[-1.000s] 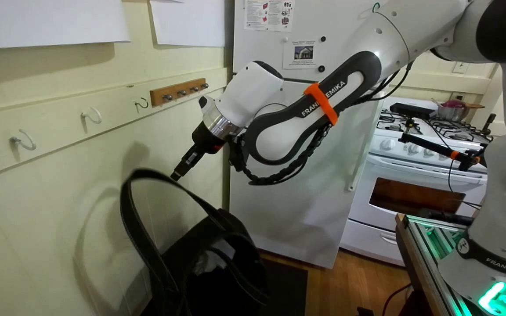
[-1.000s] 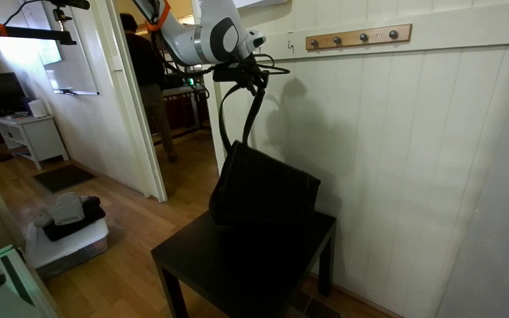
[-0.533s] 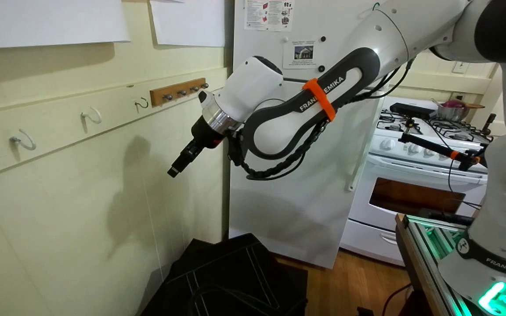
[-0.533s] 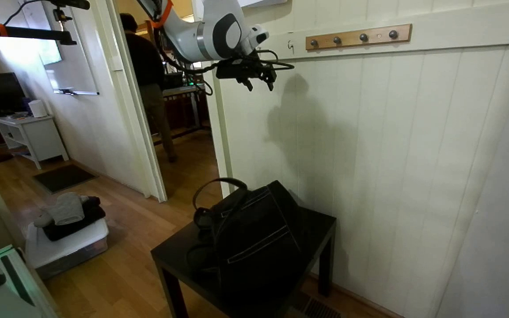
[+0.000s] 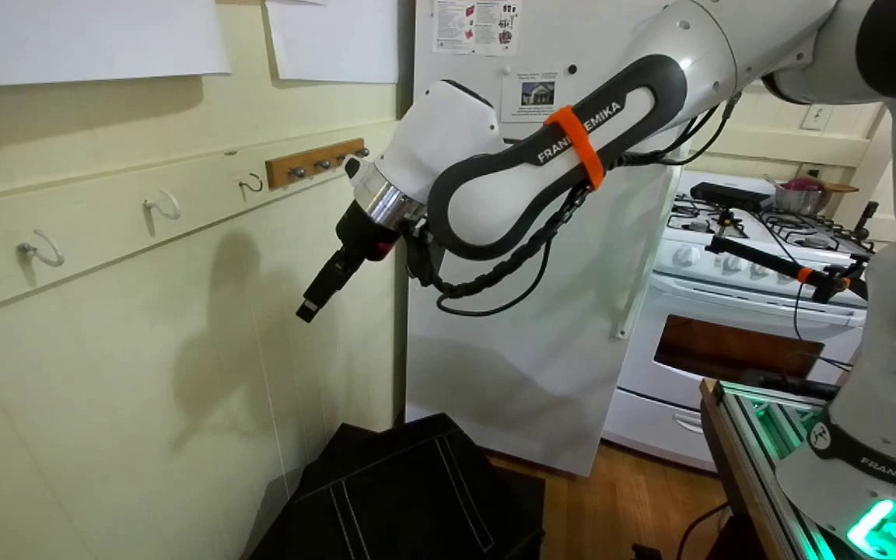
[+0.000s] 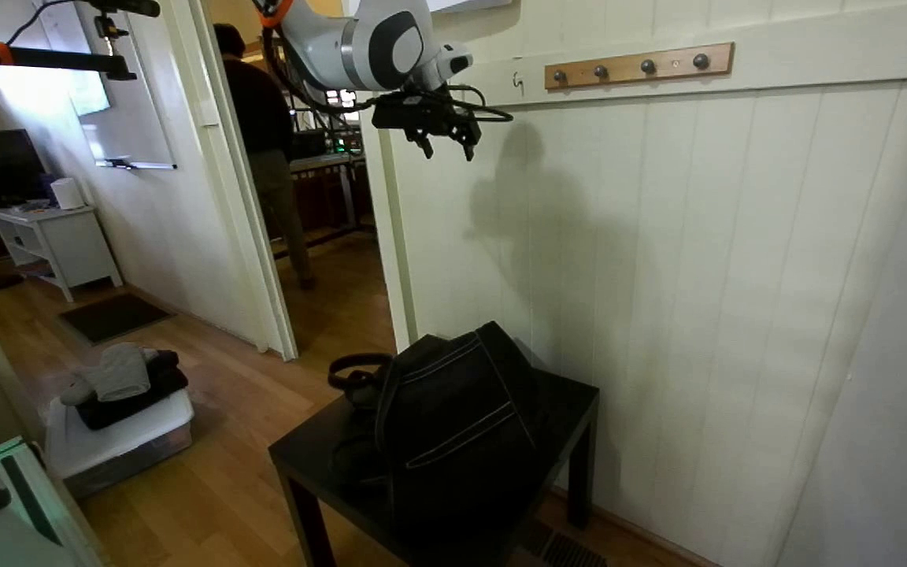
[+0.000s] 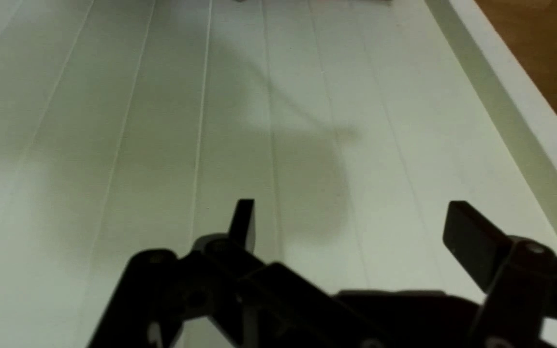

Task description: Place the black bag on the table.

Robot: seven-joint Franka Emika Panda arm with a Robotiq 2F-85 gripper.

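The black bag [image 6: 461,425] lies slumped on the table [image 6: 316,457], its white-stitched side facing up, in an exterior view. One strap loop [image 6: 359,361] flops over toward the doorway side. Part of the bag [image 5: 409,498] also shows along the bottom of an exterior view. High above it, apart from bag and straps, my gripper [image 6: 448,155] hangs with its fingers spread. In the wrist view the gripper [image 7: 351,202] is wide open and only pale wall panelling appears between the fingers; the bag is out of that view.
A panelled wall [image 6: 697,276] with a wooden hook rail [image 6: 638,67] stands behind the table. Metal hooks [image 5: 162,204] stick out of the wall. The fridge [image 5: 510,350] and stove [image 5: 736,334] are near the arm. A person [image 6: 260,150] stands beyond the doorway.
The gripper has opened and let go of the straps. The bag, earlier hanging tilted from it, has dropped flat onto the table, its strap settling. The arm has risen slightly.
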